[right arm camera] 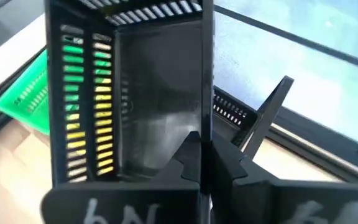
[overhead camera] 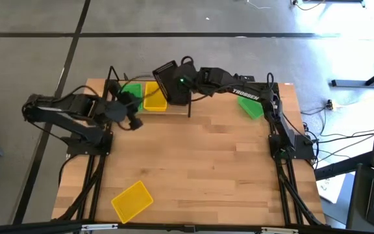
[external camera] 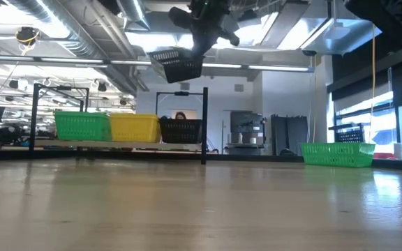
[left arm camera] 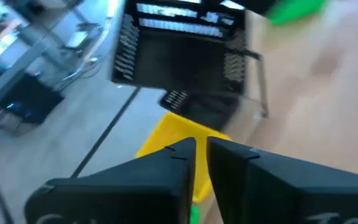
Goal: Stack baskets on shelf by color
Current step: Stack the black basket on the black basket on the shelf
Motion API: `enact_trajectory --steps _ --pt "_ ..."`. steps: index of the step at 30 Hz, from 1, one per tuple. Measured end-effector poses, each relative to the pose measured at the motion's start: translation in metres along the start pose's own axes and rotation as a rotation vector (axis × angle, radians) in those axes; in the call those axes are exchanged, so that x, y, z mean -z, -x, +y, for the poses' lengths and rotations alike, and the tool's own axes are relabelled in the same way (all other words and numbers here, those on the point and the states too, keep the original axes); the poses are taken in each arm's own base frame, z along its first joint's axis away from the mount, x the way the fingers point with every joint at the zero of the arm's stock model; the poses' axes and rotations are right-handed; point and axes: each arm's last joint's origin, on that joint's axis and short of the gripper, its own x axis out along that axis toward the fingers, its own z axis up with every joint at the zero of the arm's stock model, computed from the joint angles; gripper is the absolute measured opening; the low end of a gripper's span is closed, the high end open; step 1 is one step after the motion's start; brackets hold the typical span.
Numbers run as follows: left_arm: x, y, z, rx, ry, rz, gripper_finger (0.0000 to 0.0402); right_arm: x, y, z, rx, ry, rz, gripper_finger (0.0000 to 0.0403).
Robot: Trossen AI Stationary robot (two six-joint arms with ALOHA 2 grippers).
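Observation:
The shelf (overhead camera: 188,109) stands at the table's far edge. On it sit a green basket (external camera: 82,127), a yellow basket (external camera: 135,128) and a black basket (external camera: 181,130), side by side on their bottoms. My right gripper (overhead camera: 186,81) is shut on another black basket (external camera: 179,66), held high above the shelf's right part. My left gripper (left arm camera: 201,158) hovers shut over the yellow basket (left arm camera: 179,134) on the shelf and touches nothing. A second green basket (overhead camera: 250,107) lies on the table's far right. A second yellow basket (overhead camera: 132,200) lies near the near edge. My right gripper pinches one wall of the black basket at its rim (right arm camera: 207,106), one finger inside and one outside. The fingers come slanting down from the right. The basket is lifted clear and tilted, its open side turned sideways in the high view.
Thin black posts (external camera: 204,125) frame the shelf and rise above the baskets. The middle of the wooden tabletop (overhead camera: 200,162) is bare between both arm bases. A person shows in the room behind the shelf.

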Motion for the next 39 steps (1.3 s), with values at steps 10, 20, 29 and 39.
enact_trajectory --steps 10,20,29,39 --pt "-0.015 -0.052 0.010 -0.187 -0.150 0.061 0.0084 0.004 0.006 0.010 -0.029 0.187 -0.025 0.0001" --pt "-0.030 -0.094 0.019 -0.242 -0.237 0.052 0.0081 0.009 0.012 0.018 -0.004 0.312 -0.056 0.0000" --pt "-0.029 -0.100 0.027 -0.270 -0.219 0.070 0.0081 0.009 0.012 0.020 -0.006 0.377 -0.064 0.0000" --pt "-0.028 -0.102 0.033 -0.275 -0.206 0.077 0.0081 0.007 0.013 0.020 -0.011 0.408 -0.078 0.0000"
